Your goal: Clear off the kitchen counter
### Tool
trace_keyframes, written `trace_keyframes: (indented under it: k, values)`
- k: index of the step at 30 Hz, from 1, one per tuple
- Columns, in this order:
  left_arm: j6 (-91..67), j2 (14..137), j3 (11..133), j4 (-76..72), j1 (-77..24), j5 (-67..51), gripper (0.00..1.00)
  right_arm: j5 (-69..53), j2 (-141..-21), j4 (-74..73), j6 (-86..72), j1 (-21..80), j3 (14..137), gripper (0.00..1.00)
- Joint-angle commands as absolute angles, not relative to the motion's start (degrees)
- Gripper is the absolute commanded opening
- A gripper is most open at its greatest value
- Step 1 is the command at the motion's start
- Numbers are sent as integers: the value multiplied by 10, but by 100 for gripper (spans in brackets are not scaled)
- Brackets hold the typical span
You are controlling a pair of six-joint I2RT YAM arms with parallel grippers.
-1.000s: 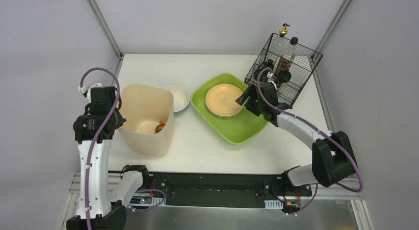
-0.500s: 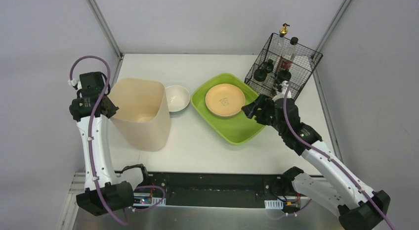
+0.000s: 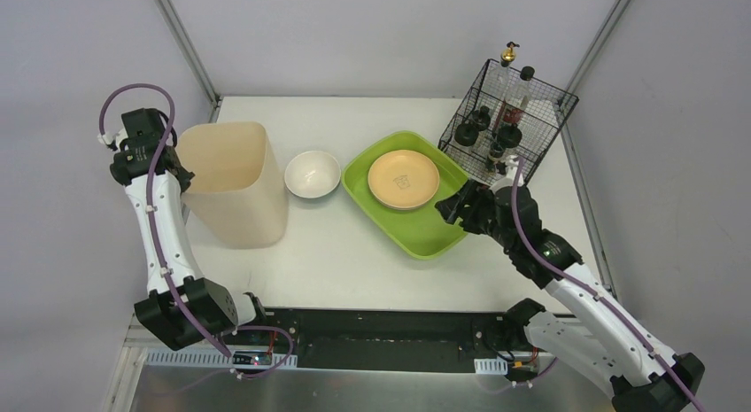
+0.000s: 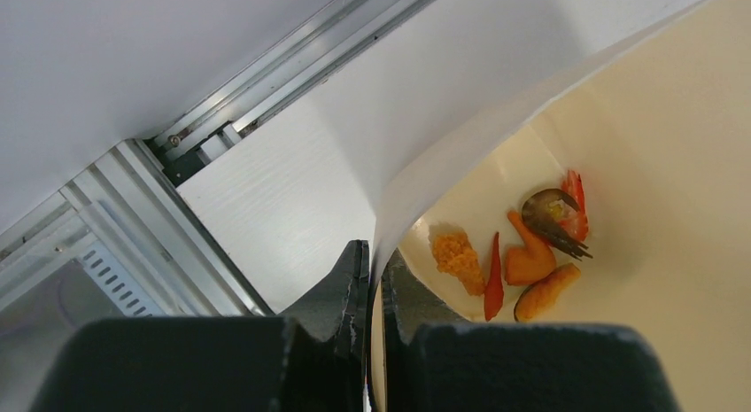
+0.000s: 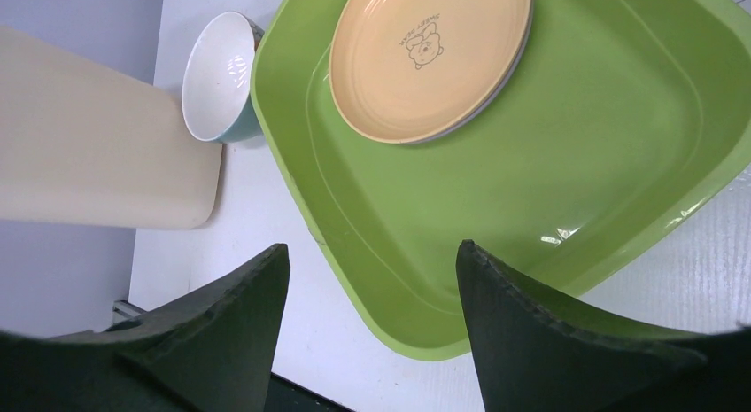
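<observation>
My left fingers (image 4: 350, 288) clench the rim of the beige bin (image 3: 232, 186); my right fingers (image 5: 239, 306) stand released above the green tray (image 3: 416, 230); the thin rim may slip, spilling food scraps (image 4: 522, 252) onto the desk (image 3: 354, 261) beneath.

Counter (image 3: 354, 261): one. Bin (image 3: 232, 186): one, cream. Food pieces in the bin, seen from the left wrist view: six as far as I can tell. These are one crumbed lump (image 4: 456, 257), one red strip (image 4: 494, 283), one orange wing (image 4: 531, 257), one brown nugget (image 4: 545, 292), one dark shell (image 4: 549, 219) and one shrimp (image 4: 576, 195). Bowl (image 3: 312, 174): one, white. Tray (image 3: 425, 235): one, green. Plate (image 3: 403, 179): one, orange. Wire basket (image 3: 545, 120): one. Bottles in it: at least four, one gold-topped (image 3: 508, 53), the rest dark-capped (image 3: 527, 73); the mesh muddles an exact count. Arms: two, left (image 3: 159, 226) and right (image 3: 584, 291).
</observation>
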State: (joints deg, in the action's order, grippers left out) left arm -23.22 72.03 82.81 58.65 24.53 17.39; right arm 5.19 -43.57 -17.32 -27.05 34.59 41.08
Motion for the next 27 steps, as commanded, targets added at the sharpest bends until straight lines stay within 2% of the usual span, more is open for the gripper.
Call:
trace_keyframes:
  k: [1,10,18,22,27]
  values:
    - [-256,734,816,531,256,208,0,43,-423,-156,-260,351,400,72]
    - [-272,786,826,449,255,181,0,42,-374,-146,-267,353,366,72]
    - [-271,870,903,432,242,148,0,34,-372,-122,-281,355,339,72]
    - [-262,904,943,432,215,135,14,35,-384,-115,-279,356,339,73]
    - [-259,910,960,432,182,135,48,35,-390,-113,-278,356,337,73]
